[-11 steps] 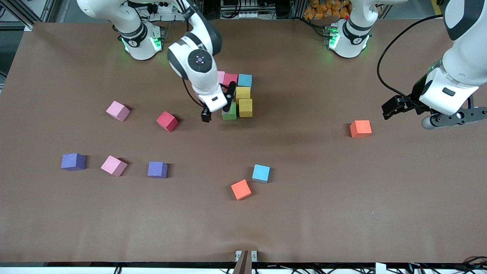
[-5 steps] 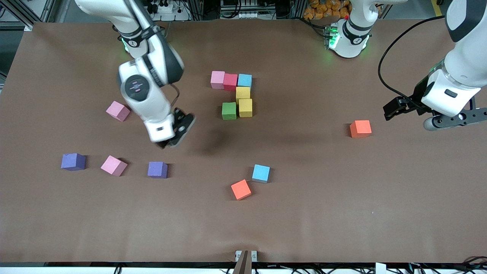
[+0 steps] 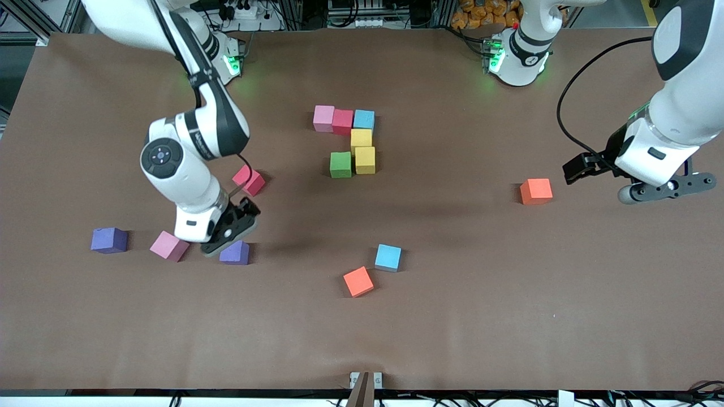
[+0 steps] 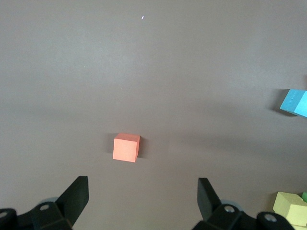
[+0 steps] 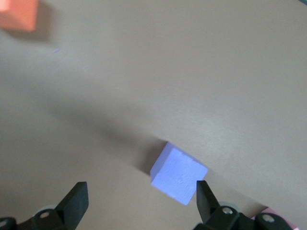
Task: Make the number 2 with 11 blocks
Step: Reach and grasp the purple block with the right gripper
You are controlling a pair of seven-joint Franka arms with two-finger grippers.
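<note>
Our robot lab: brown-covered table (image 3: 452, 316), aluminium framing (image 3: 34, 22), cables (image 3: 362, 11) by our arm bases (image 3: 517, 56).

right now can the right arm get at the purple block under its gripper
Probably yes. The right gripper hangs open just over that purple block; in the right wrist view the block lies between the spread fingers with bare table around it. The pink block beside it stands apart.

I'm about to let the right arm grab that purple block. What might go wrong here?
The right hand is open over the purple block, which sits turned between its fingers, so it may twist or slip on closing. A pink block lies close beside it and may get bumped.
</note>
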